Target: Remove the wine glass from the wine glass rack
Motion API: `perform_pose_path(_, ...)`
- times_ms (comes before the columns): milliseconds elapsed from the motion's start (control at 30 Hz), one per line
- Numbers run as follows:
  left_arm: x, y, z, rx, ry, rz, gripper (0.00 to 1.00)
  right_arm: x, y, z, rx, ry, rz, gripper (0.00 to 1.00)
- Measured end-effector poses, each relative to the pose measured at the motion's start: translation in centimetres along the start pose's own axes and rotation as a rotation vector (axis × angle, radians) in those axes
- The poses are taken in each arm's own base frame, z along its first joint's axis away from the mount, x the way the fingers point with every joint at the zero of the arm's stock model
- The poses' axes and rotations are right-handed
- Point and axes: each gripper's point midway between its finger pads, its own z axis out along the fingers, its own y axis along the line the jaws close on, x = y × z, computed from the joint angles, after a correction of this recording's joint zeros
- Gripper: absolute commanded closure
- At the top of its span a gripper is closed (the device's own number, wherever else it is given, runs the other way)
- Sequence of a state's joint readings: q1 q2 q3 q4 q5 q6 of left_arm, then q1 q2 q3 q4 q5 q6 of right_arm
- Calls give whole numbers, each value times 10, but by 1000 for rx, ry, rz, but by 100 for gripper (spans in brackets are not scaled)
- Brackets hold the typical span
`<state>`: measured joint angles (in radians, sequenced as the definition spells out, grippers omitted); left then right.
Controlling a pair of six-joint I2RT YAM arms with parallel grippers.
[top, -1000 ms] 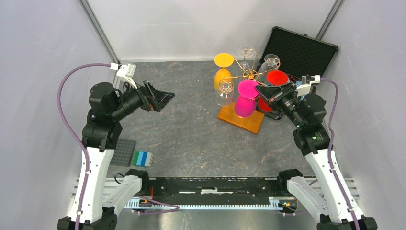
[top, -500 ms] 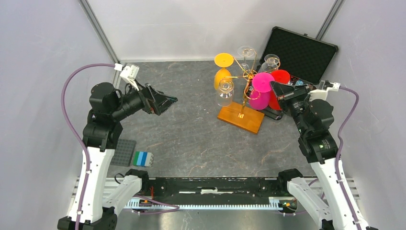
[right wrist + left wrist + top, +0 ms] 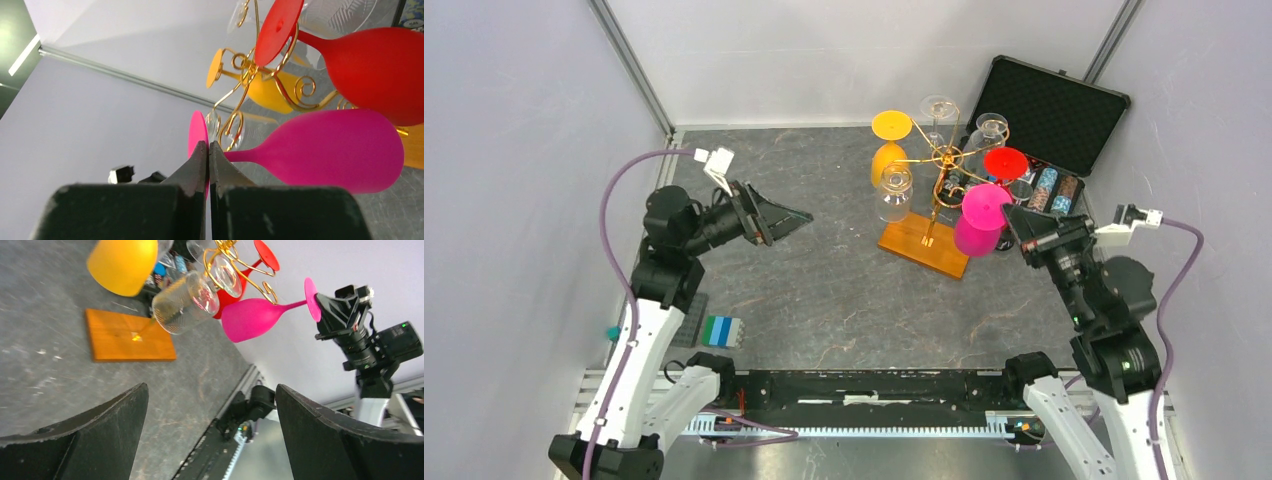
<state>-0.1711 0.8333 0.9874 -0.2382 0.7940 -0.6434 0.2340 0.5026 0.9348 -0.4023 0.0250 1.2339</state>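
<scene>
Wine glass, the pink one, hangs upside down in the right gripper, foot up and bowl down, slightly tilted. It is over the right half of the table, just beside the right end of the wine glass rack. Its bowl overlaps the right end of the rack's wooden base in the top view. A curled gold arm lies close to its stem; whether they touch cannot be told.

The right gripper's jaws are pressed fully together on the rim of the glass's flat pink foot. The stem runs away from the fingertips toward the bowl.

The left gripper is spread as wide as it goes and has hold of nothing. It hovers above the left middle of the table, well apart from the rack and aimed toward it.

On the rack hang an orange glass, a red glass and three clear glasses, all foot up.

An open black case sits in the far right corner behind the rack. A grey studded plate and a small blue-green block lie by the near left edge.
</scene>
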Motion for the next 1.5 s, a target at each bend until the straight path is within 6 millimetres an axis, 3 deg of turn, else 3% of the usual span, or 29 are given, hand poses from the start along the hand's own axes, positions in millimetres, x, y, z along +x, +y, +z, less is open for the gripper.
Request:
perform_pose_path(133,26,-4,18,61,48,-123,0,6,8,-30,-57,36,-4,100)
perform_pose_path(267,54,-27,36,135,106,-214,0,18,25,-60,-179,102,17,100)
perform_pose_path(367,71,-39,45,185,114,-297,0,29,42,-73,-274,173,44,100)
perform_pose_path(533,86,-47,59,221,117,-434,0,36,75,-89,-416,256,89,100)
perform_pose_path(767,86,-93,75,367,141,-514,0,34,121,-117,-626,323,140,100)
perform_pose_path(967,63,-147,84,557,132,-568,19,29,136,-119,-716,330,188,100)
perform_pose_path(1167,35,-188,69,718,93,-568,41,29,137,-116,-742,341,225,100)
perform_pose_path(1367,29,-204,61,771,92,-566,75,28,126,-109,-749,324,279,100)
perform_pose_path(1500,29,-206,60,776,99,-567,91,28,107,-97,-718,291,327,100)
